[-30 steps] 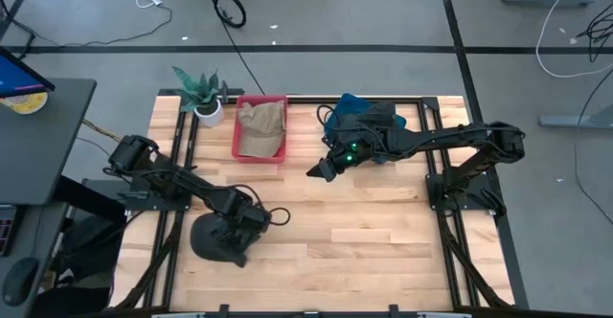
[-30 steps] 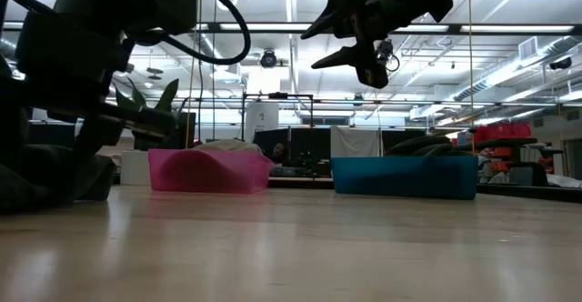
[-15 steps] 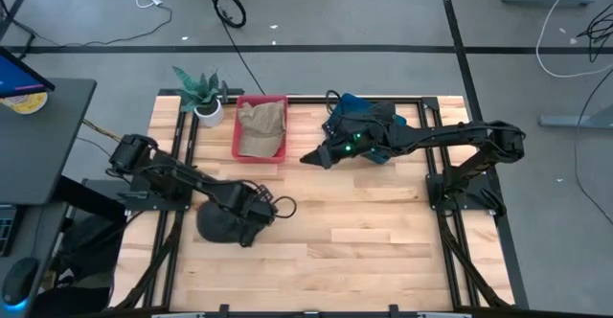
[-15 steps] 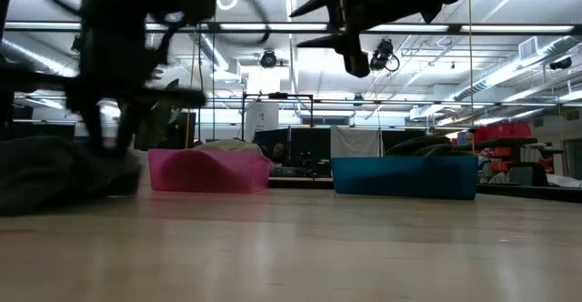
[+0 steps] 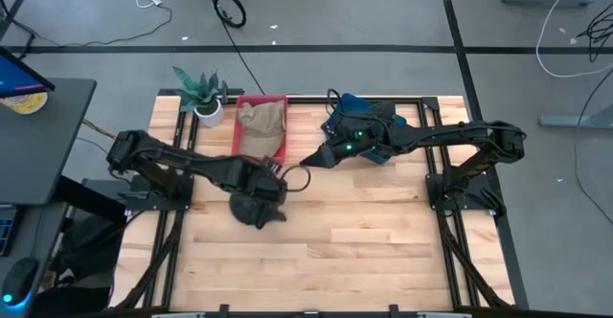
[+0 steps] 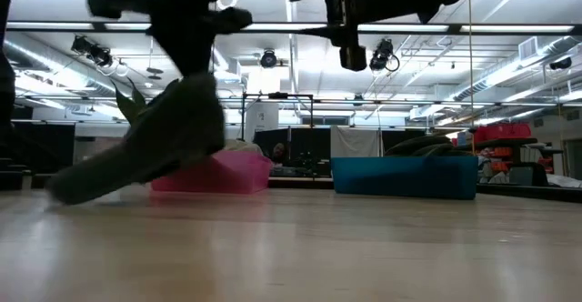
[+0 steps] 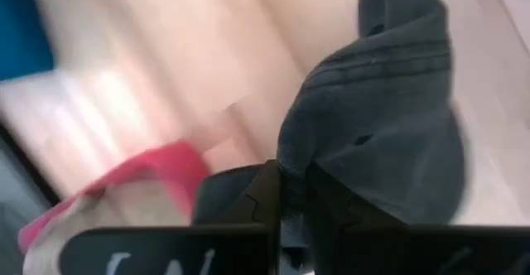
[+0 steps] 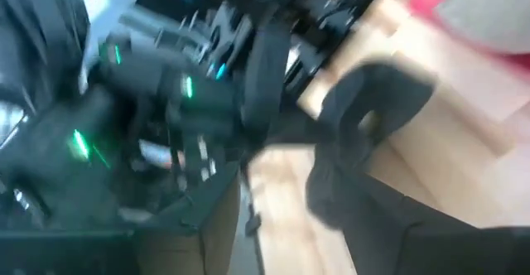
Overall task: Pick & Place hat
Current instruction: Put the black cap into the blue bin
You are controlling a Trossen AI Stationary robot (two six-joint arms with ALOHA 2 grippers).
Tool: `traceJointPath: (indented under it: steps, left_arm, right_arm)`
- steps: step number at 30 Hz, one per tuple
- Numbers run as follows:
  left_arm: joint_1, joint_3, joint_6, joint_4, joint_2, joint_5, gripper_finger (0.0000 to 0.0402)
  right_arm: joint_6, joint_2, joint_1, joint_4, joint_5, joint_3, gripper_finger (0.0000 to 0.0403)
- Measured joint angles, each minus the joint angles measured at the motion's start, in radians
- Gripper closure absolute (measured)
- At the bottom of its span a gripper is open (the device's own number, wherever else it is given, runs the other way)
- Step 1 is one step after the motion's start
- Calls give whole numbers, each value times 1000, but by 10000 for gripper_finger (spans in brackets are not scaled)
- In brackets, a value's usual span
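Observation:
The dark grey hat (image 5: 257, 208) hangs bunched below my left gripper (image 5: 261, 190), which is shut on it near the table's middle, just in front of the pink bin (image 5: 260, 128). In the low view the hat (image 6: 159, 143) slants down from the gripper. In the left wrist view the hat (image 7: 389, 118) fills the space past the fingers. My right gripper (image 5: 308, 160) hovers open and high, right of the pink bin, holding nothing; it shows at the top of the low view (image 6: 309, 11). My left gripper pinches a bunched part of the hat's cloth (image 7: 291, 169) between its two fingers. It comes from above and points steeply down. The hat hangs slack below it, slanting. Whether its lower end (image 6: 65, 189) touches the table, I cannot tell.
A tan hat (image 5: 261, 124) lies in the pink bin. A blue bin (image 5: 364, 117) with dark things stands at the back, under the right arm. A potted plant (image 5: 201, 93) stands at the far left corner. Bare wood lies toward the near edge.
My left gripper has risen and gone toward the table's right and far side, up to the pink bin, tipping more steeply down. The hat, flat on the table at the near left before, has been drawn along and lifted, and now hangs bunched. My right gripper has tipped toward level.

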Motion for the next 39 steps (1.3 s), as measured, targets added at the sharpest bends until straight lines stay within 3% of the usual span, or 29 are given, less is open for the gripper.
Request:
traceJointPath:
  steps: [5, 9, 14, 19, 24, 29, 35, 39]
  left_arm:
    - [33, 116, -151, -38, -7, -55, 374]
    - [59, 206, -310, -29, -7, -107, 374]
    - [88, 311, -522, -28, -7, -159, 374]
    - [107, 417, -628, -5, -6, -207, 374]
    - [128, 550, -587, 12, -6, -252, 374]
    - [131, 679, -379, 12, -7, -244, 374]
    - [130, 738, -177, 6, -7, -70, 374]
    - [124, 722, -91, 12, -7, 82, 374]
  right_arm:
    - [-64, -45, -4, -13, -138, 0, 209]
    - [-116, -125, -5, -56, -158, 0, 209]
    - [-167, -252, -13, -137, -101, 0, 209]
    - [-238, -375, -13, -243, 17, 0, 209]
    - [-302, -472, 0, -397, 154, 0, 209]
    - [-320, -538, 2, -514, 192, 0, 209]
    - [-331, -590, 2, -402, 192, 0, 209]
    - [-311, -566, 3, -333, 128, 1, 209]
